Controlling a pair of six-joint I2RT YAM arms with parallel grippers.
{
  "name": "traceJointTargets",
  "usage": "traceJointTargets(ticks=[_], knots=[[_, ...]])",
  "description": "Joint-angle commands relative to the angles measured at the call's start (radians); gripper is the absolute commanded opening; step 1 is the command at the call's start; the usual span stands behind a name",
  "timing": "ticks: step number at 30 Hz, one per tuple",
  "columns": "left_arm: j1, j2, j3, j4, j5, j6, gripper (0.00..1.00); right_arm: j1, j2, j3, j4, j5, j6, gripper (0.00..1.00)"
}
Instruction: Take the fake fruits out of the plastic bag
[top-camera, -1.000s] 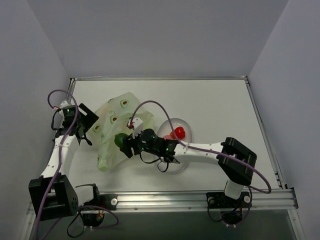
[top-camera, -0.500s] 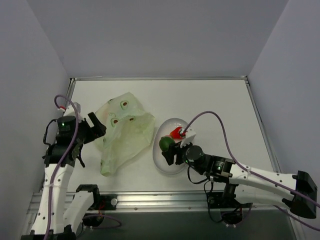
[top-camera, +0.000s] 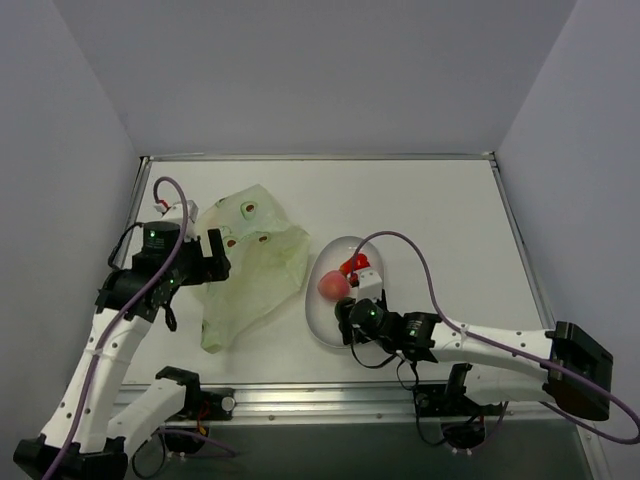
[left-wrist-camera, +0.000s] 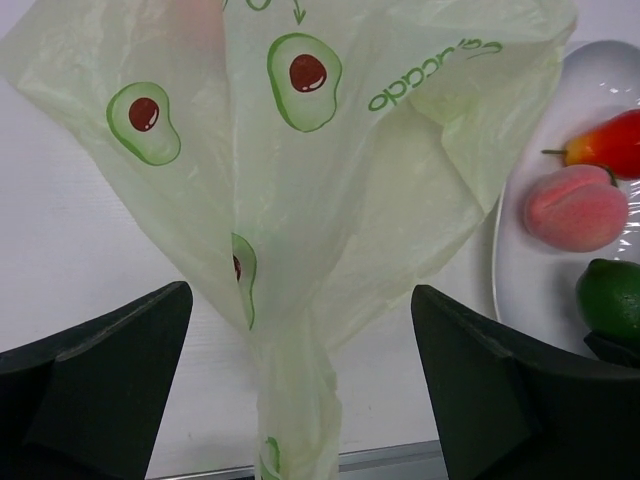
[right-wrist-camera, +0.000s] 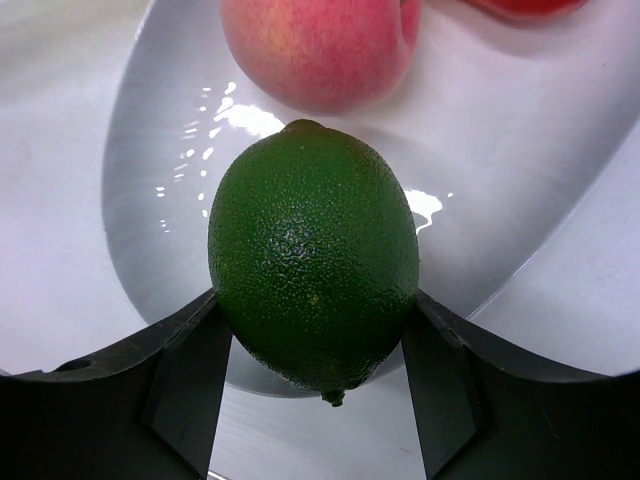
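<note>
Top view, plastic bag (top-camera: 250, 270): seen crumpled on the left half of the bench (top-camera: 440, 210), just beside the clear dish (top-camera: 318, 322).
Top view, left tool (top-camera: 214, 257): positioned at the bag's left edge.
Top view, right tool (top-camera: 347, 308): positioned over the dish's near end.
Top view, dish contents: pink fruit (top-camera: 333, 285) and red fruit (top-camera: 352, 264) are seen inside.
Left wrist, left tool: released; jaws spread wide, with the bag film between them and clear of both fingers.
Right wrist, right tool: clenched on the green fruit (right-wrist-camera: 315, 290), over the dish.
</note>
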Motion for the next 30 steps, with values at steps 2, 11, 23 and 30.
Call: traceJointTargets(ticks=[2,11,23,30], knots=[[-0.034,0.079,0.044,-0.038,-0.096,0.055,0.9,0.004,0.077,0.063,-0.012,-0.016,-0.014,0.39],[-0.143,0.205,0.029,-0.012,-0.169,0.073,0.83,0.007,0.035,0.074,-0.01,-0.022,-0.017,0.86],[-0.155,0.285,0.019,0.003,-0.287,0.093,0.7,0.018,0.002,0.211,0.083,-0.114,-0.1,0.86],[-0.149,0.297,0.021,0.024,-0.284,0.084,0.18,0.022,0.331,0.312,0.485,-0.183,-0.177,0.29]])
